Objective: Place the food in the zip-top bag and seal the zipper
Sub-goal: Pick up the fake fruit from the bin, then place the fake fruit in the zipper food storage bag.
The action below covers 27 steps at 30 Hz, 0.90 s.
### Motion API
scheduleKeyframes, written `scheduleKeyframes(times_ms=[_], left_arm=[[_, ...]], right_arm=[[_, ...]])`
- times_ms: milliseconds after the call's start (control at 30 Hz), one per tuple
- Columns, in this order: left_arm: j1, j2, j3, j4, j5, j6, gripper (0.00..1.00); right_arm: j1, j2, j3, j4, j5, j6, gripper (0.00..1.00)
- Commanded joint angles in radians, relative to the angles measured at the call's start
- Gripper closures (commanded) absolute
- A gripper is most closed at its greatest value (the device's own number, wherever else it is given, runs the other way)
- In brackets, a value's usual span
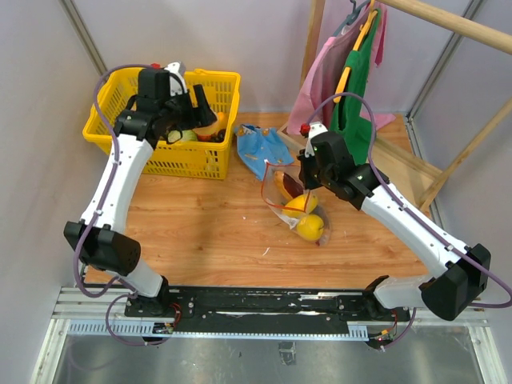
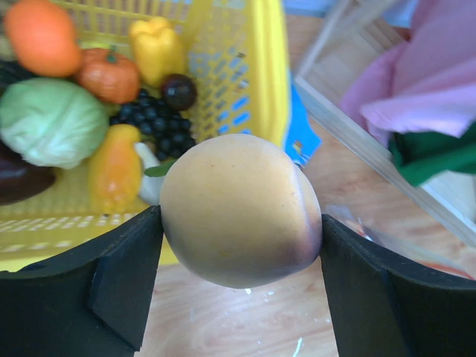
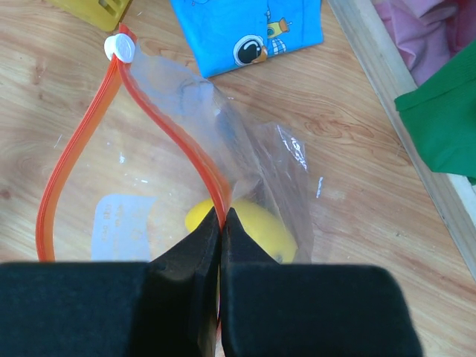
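The bag (image 3: pixel 253 156) lies on the tabletop (image 1: pixel 200 232) right of centre, just in front of a blue pouch (image 1: pixel 260 144), with its mouth held up and gaping. The zipper (image 3: pixel 169 125) runs as two red-orange strips that part into a wide loop and meet at a white slider (image 3: pixel 119 48) at the far end. The right pincer (image 3: pixel 222 223) is pressed together on one of these strips near the mouth's near end, pinching it with the clear film. A white label (image 3: pixel 119 227) shows on the bag's lower wall inside the loop.

The lemon (image 3: pixel 253 223) sits under that pincer, seen through the film. In the top view a yellow-orange mango (image 1: pixel 298 204) lies just behind the lemon, and the dark red slice (image 1: pixel 282 186) lies within the loop beside it.

The peach (image 2: pixel 239 210) is off the tabletop, held in the left pincer (image 2: pixel 239 223), whose fingers (image 2: pixel 111 282) stand wide apart and press on its two sides. That pincer is over the yellow basket (image 1: pixel 192 160) at the back left, well apart from the bag. Below and behind the peach the basket holds a green cabbage (image 2: pixel 52 123), dark grapes (image 2: pixel 152 123) and other toy produce.

Pink and green garments (image 1: pixel 352 80) hang on a wooden rack at the back right.
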State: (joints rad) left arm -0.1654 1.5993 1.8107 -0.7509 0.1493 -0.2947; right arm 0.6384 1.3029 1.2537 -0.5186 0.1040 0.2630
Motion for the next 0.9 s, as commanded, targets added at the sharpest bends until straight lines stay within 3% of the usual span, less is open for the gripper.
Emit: scheduleKeyframes(times_ms=[0, 467, 867], left_arm=[[-0.103, -0.095, -0.065, 0.047, -0.020, 0.007, 0.73], [-0.499, -0.251, -0.277, 0.202, -0.114, 0.001, 0.73], [-0.660, -0.250, -0.433, 0.320, -0.172, -0.007, 0.73]], right_arm=[[-0.019, -0.030, 0.016, 0.047, -0.038, 0.021, 0.99], [-0.019, -0.034, 0.012, 0.072, -0.111, 0.034, 0.99], [-0.019, -0.058, -0.004, 0.081, -0.150, 0.043, 0.99]])
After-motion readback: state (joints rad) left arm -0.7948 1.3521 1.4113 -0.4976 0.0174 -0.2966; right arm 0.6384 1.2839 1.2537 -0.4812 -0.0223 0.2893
